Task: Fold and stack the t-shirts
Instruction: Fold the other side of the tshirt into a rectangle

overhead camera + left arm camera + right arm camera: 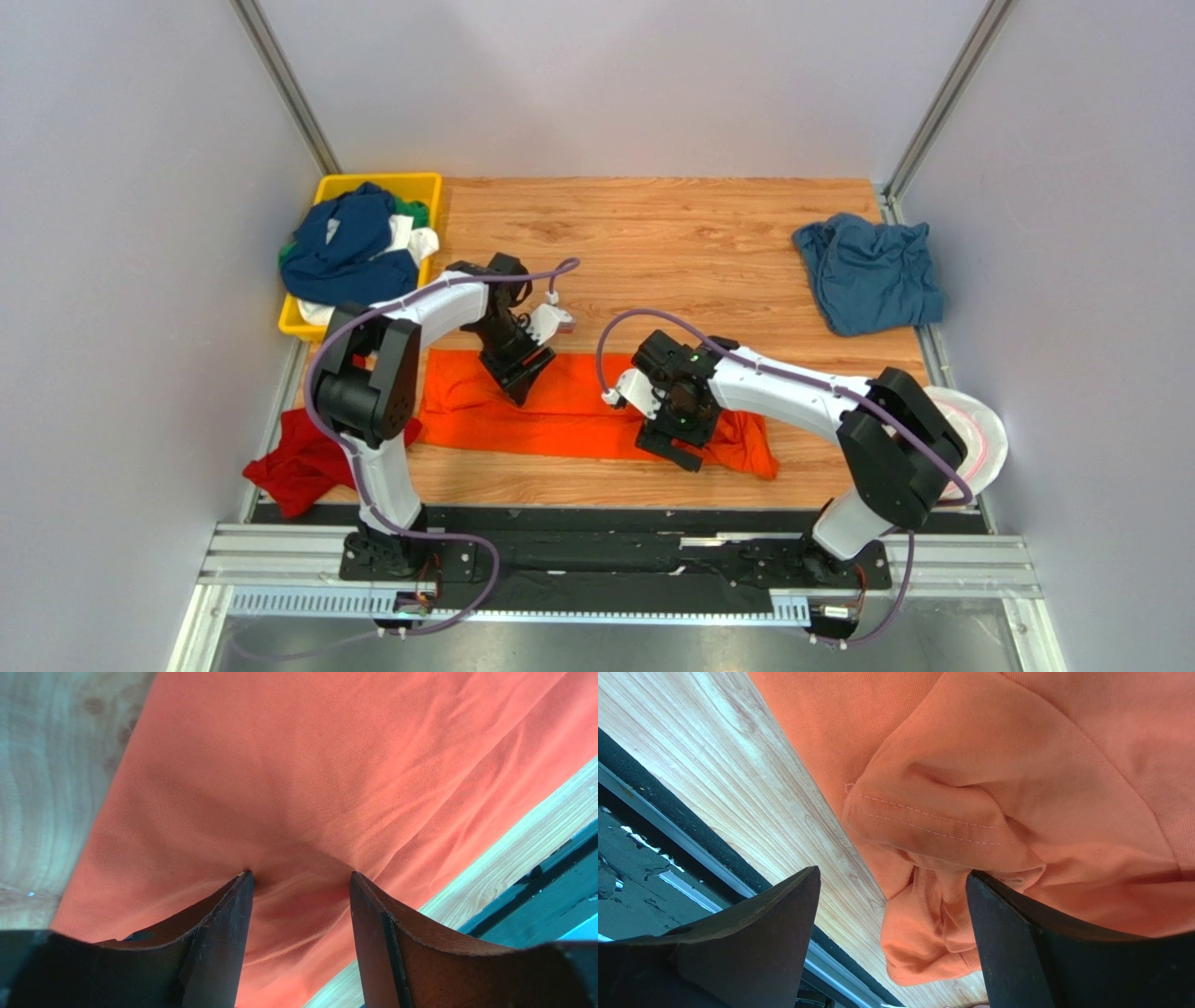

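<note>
Currently noted: bright orange cloth t-shirt [589, 409] laid as a long flat band toward 6 o'clock of the wooden table [673, 238]. Left gripper [298, 878] at its 10 o'clock edge, jaws apart, tips touching cloth. Right gripper [892, 875] at its 5 o'clock edge, jaws wide astride bunched hem.

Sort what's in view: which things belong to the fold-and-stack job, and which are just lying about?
Job: orange t-shirt, steel-blue t-shirt, red t-shirt, navy t-shirt heaped in the yellow tray.
Lying about: the yellow tray itself, white-and-pink disc.
</note>
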Robot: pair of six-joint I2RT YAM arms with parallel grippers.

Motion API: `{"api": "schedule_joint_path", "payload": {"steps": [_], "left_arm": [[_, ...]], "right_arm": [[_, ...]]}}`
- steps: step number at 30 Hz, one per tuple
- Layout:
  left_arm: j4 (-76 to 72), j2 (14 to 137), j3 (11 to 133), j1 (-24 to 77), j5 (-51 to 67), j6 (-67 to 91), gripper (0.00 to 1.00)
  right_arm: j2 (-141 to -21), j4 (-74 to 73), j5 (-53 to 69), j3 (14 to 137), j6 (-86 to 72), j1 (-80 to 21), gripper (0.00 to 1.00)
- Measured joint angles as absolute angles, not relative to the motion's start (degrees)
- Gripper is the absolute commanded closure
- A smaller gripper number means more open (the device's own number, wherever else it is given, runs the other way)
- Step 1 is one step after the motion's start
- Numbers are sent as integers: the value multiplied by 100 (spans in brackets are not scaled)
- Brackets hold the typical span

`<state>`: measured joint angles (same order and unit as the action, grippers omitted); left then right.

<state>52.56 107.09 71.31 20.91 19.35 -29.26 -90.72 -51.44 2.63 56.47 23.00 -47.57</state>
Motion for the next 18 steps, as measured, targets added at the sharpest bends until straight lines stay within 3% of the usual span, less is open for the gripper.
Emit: {"api": "schedule_joint_path", "payload": {"steps": [18], "left_arm": [[5009,9950,6394,2206,1413,-2840,38]], "right_arm": [[-9072,-5089,242,5522,2300,-4757,20]]}}
